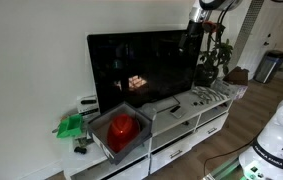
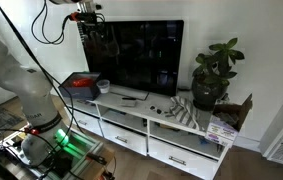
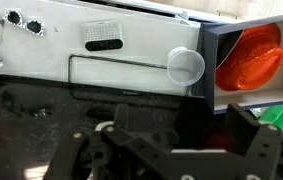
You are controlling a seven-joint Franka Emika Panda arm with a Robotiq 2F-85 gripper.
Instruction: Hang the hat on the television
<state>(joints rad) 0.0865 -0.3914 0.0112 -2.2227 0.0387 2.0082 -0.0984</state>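
Note:
The red hat lies in a grey open box at one end of the white TV stand; it also shows in an exterior view and in the wrist view. The black television stands on the stand, and its dark screen fills the lower wrist view. My gripper hangs high at the top corner of the television, far above the hat. In the wrist view its dark fingers are spread apart with nothing between them.
A potted plant stands at the stand's other end. A striped cloth lies beside it. A clear plastic cup and a black remote lie on the stand top. A green basket sits beside the box.

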